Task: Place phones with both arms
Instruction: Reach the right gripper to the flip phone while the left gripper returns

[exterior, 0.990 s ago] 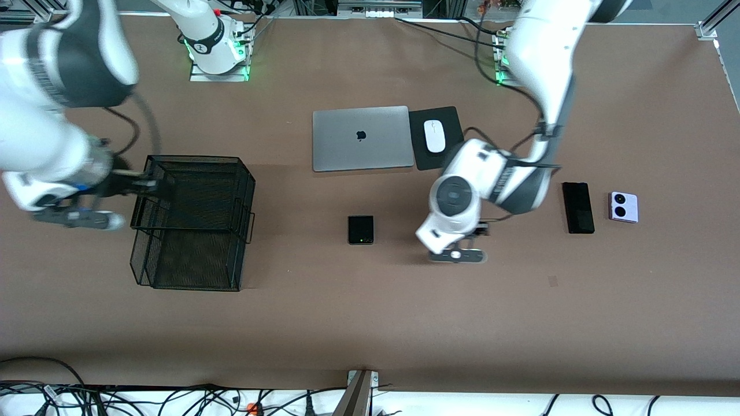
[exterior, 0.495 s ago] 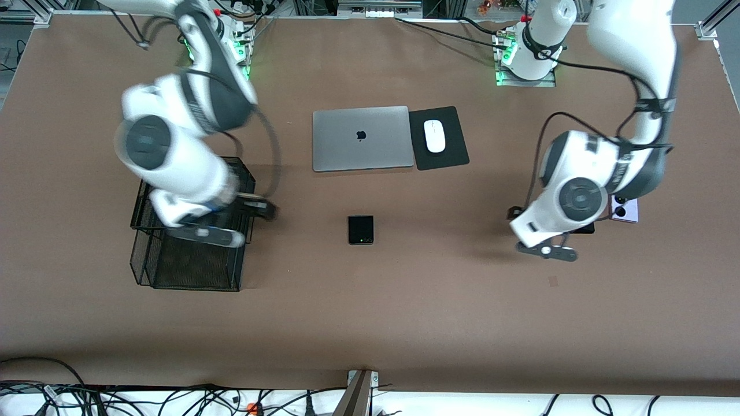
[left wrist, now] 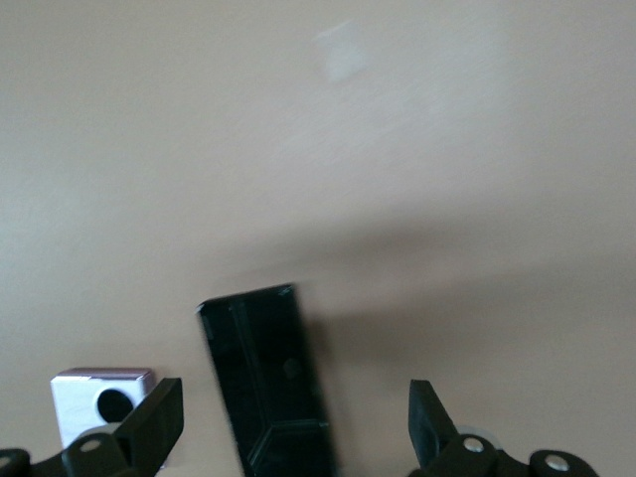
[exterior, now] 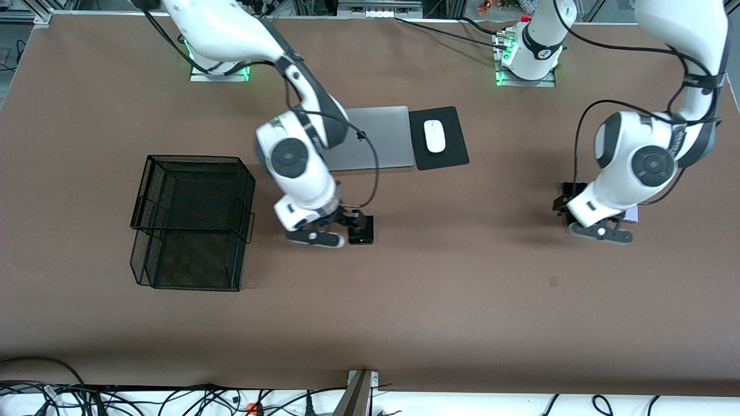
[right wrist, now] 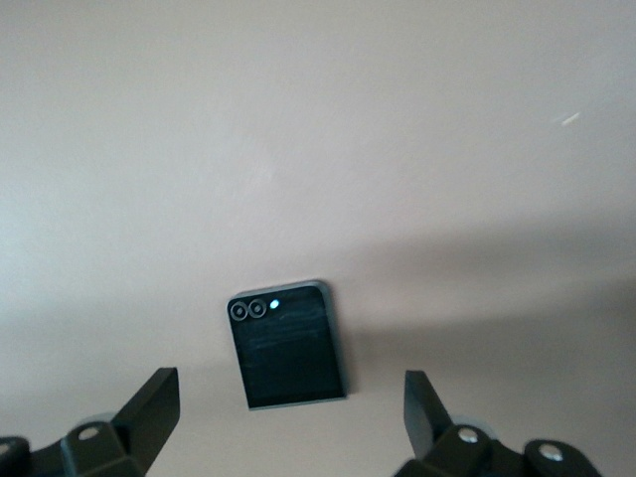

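Note:
The small black flip phone (exterior: 362,230) lies flat mid-table; in the right wrist view (right wrist: 288,346) it lies just ahead of the open fingers. My right gripper (exterior: 347,222) (right wrist: 288,412) is open, well above the table, beside and over it, empty. The long slim black slab (left wrist: 268,383) lies under my left gripper (exterior: 569,205) (left wrist: 295,427), which is open with a finger on each side of it, not touching. The lavender phone (left wrist: 99,397) lies beside the slab toward the left arm's end. In the front view the left hand hides most of both; a lavender sliver (exterior: 634,215) shows.
A black wire basket (exterior: 191,222) stands toward the right arm's end. A grey laptop (exterior: 387,138) and a white mouse (exterior: 435,136) on a black pad (exterior: 454,153) lie farther from the camera than the flip phone.
The right arm swung from the basket to the flip phone. The left arm swung from the table's middle to over the slim black slab. The phones have not moved.

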